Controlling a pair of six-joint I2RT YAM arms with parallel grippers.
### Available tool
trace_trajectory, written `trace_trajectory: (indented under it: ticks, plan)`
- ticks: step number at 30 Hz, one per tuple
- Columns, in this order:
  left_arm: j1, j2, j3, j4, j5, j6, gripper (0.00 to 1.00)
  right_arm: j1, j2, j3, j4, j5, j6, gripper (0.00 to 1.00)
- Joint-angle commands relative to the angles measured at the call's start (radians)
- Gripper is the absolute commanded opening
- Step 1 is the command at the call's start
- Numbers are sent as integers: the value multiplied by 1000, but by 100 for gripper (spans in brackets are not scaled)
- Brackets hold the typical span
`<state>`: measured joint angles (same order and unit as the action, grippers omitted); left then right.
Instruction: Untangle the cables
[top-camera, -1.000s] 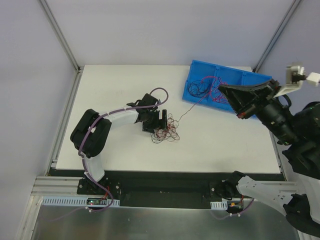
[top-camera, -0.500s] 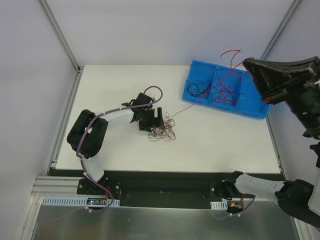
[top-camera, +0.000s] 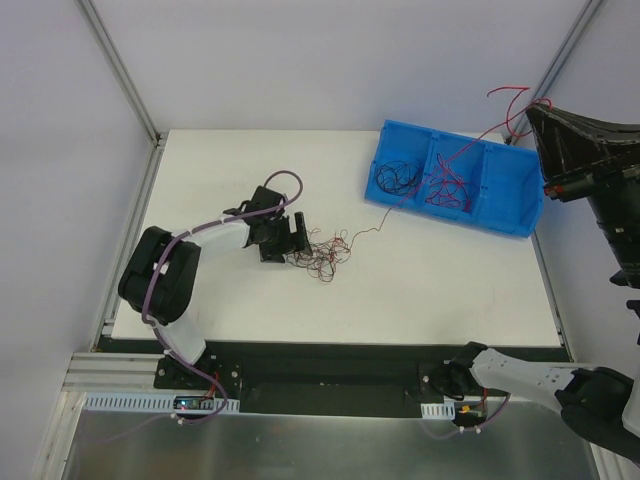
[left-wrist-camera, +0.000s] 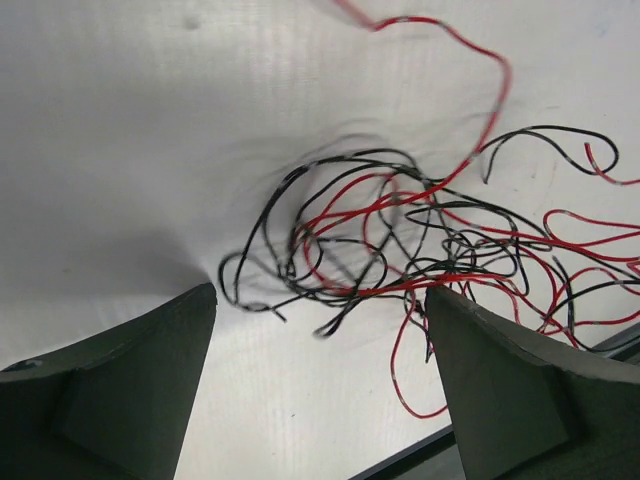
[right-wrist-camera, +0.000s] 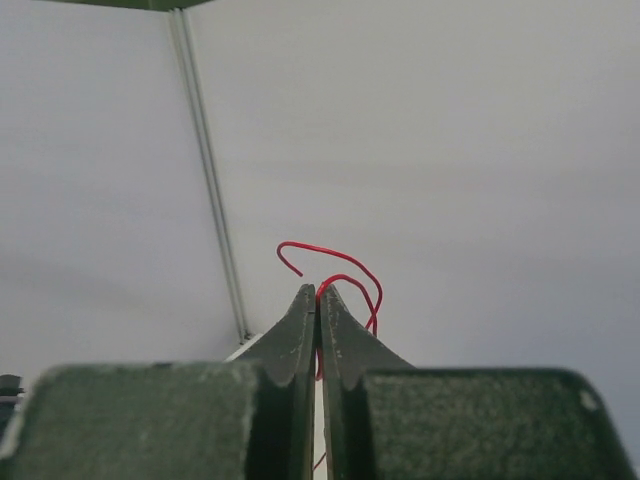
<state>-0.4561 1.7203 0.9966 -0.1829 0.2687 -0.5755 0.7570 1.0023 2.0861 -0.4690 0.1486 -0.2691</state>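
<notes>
Cables (left-wrist-camera: 400, 250) just ahead of left tool (left-wrist-camera: 318, 293)

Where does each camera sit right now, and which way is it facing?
Top external: fixed above and behind the arm bases, looking down on the table, the blue bin and both arms.
Left wrist: on the left hand, facing down at the tangle; both open fingers show at the bottom.
Right wrist: on the right hand, held high, facing the enclosure wall; shut fingers pinch a red cable.
Shared: top and left wrist both show the tangle; top and right wrist, the red cable.
</notes>
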Motion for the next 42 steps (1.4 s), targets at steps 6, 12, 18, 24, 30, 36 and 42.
trace_trajectory:
  ticks: [6, 12, 18, 24, 30, 36, 42]
  plan:
    - [73, -180, -87, 5, 91, -5, 89, 1, -116, -153, 84, 62, -52, 0]
    - [-62, -283, -21, 62, 149, 60, 97, 1, -139, -271, 72, 29, 11, 1]
    - [-229, -155, 120, 50, 83, 42, 99, 1, -116, -227, 73, -13, 33, 0]
    - [-247, 148, 310, -159, -75, 31, 89, 1, -93, -112, 82, -84, 64, 0]
    - [-188, 180, 323, -216, -242, 78, 89, 1, -139, -24, 162, -132, 79, 0]
    - [-43, 64, 185, -222, -263, 49, 89, 1, -215, -110, 291, -92, 30, 0]
    - [2, -91, 122, -222, -234, 63, 92, 1, -189, -247, 282, 9, -1, 0]
